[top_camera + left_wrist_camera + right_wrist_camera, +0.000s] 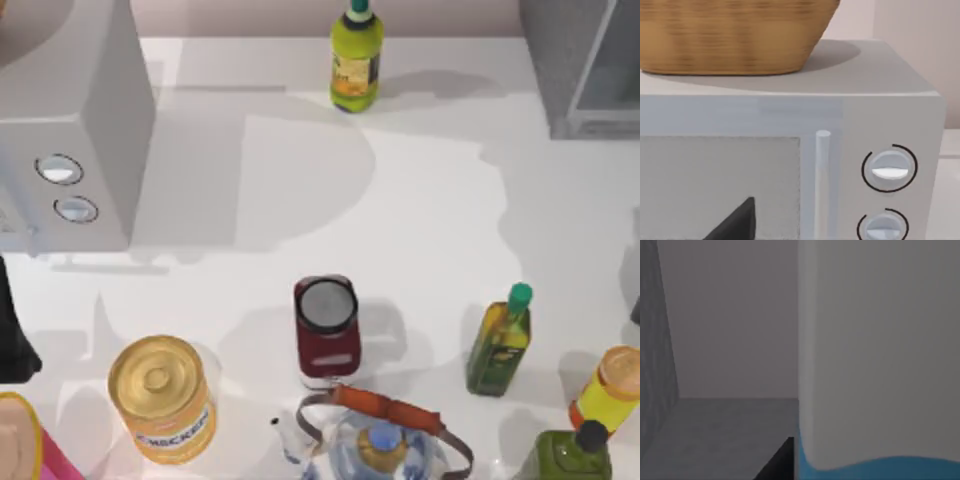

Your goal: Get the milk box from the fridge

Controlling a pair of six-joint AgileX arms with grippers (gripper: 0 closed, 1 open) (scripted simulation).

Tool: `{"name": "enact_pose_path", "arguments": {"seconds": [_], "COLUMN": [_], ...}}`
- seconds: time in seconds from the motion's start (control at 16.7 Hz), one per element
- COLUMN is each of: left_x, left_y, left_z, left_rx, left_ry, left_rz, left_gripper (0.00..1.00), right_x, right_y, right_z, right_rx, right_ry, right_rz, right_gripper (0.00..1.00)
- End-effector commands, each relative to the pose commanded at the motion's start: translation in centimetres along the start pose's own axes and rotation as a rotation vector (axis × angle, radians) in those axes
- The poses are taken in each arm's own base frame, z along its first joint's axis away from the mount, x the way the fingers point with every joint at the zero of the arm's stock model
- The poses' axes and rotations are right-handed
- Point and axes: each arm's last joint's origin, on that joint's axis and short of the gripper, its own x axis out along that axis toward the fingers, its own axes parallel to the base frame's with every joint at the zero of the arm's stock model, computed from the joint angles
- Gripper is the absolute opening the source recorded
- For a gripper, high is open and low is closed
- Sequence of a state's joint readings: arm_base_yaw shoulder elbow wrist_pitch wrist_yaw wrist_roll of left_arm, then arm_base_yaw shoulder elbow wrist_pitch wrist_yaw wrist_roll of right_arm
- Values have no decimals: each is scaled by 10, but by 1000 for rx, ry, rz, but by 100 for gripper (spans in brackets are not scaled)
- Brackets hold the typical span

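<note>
Fridge [560,70]: grey cabinet at the table's far right corner in our top view.
Milk box [880,365]: close before our right wrist camera, white face over a blue band, standing on the fridge's grey inner floor.
Right gripper: we cannot tell its finger state.
Left arm: parked facing the microwave [790,150] under a wicker basket [735,35].

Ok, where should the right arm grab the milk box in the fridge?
The milk box stands upright inside the fridge, with free space beside it. Probably close the jaws across its flat side walls, on the white part, coming in level from the front.
</note>
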State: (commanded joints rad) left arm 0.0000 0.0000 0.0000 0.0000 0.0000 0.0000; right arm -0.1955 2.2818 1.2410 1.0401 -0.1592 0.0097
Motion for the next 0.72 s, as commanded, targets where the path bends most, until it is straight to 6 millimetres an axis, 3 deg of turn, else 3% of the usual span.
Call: {"name": "enact_pose_path", "arguments": {"seconds": [0.24, 0.72], "left_x": [0, 0], "left_y": [0, 0], "left_z": [0, 0], "left_rx": [0, 0], "left_ry": [0, 0], "left_rz": [0, 0], "left_gripper": [100, 100], "right_x": [0, 0], "right_y": [0, 0], "right_z": [0, 0], "right_rx": [0, 0], "right_ry": [0, 0], "right_rz": [0, 0], "right_gripper": [2, 0]}}
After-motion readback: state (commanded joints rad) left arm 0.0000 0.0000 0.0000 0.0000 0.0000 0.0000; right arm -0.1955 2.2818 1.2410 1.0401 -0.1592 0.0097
